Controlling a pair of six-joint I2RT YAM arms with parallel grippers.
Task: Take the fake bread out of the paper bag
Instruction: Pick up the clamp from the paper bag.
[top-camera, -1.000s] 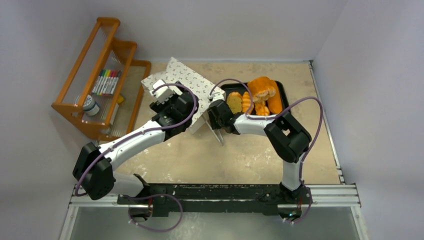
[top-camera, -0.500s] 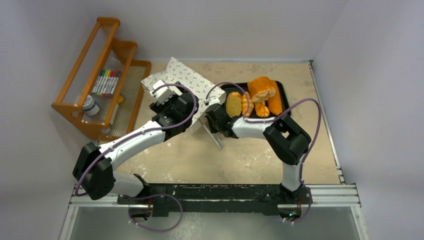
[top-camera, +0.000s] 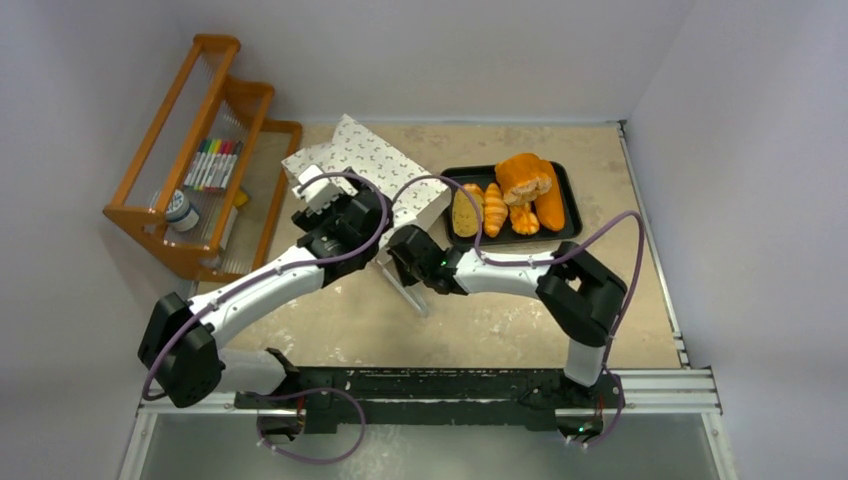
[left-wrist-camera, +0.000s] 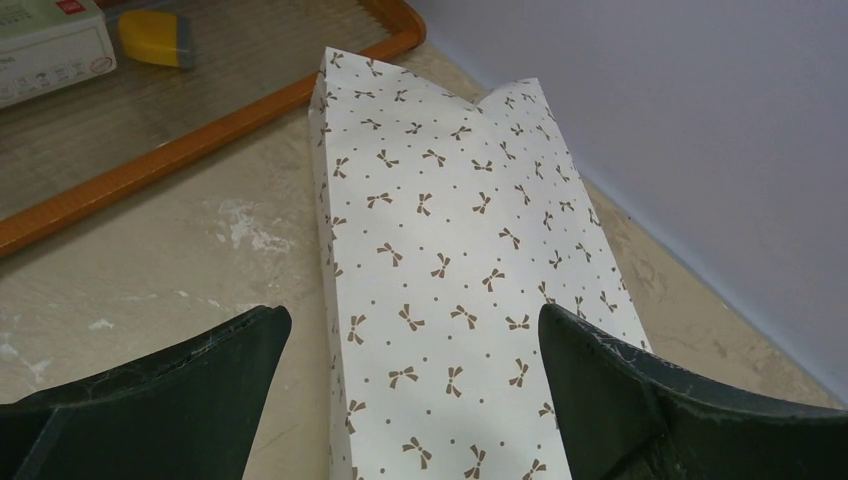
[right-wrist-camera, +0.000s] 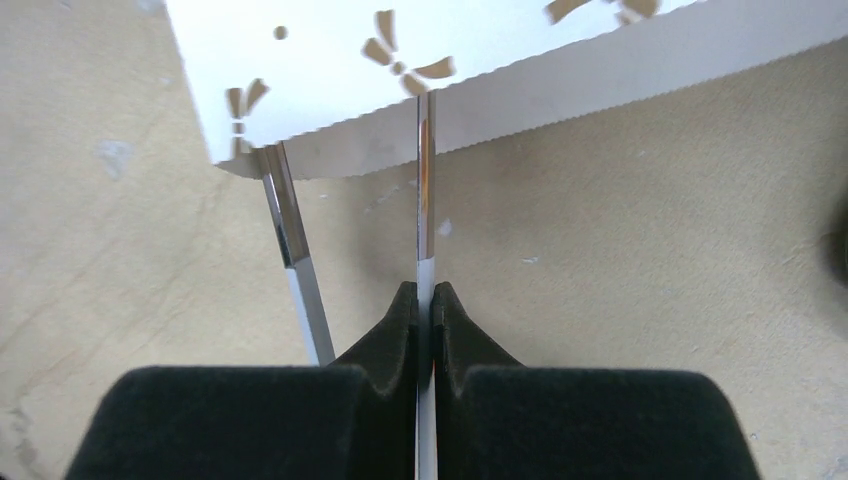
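The white paper bag with brown bow marks lies on the table and fills the left wrist view. My left gripper is open above it, one finger on each side of the bag's width, holding nothing. My right gripper is shut on one arm of metal tongs. The tong tips reach under the bag's straight mouth edge. Several pieces of fake bread lie on the black tray. Whether bread is inside the bag is hidden.
An orange wooden rack with markers and a small jar stands at the back left; its rim lies close to the bag. Walls close the back and right. Bare tan tabletop lies in front of the tray.
My right gripper has moved left and nearer with the tongs, away from the tray toward the bag's mouth. My left gripper has barely moved over the bag.
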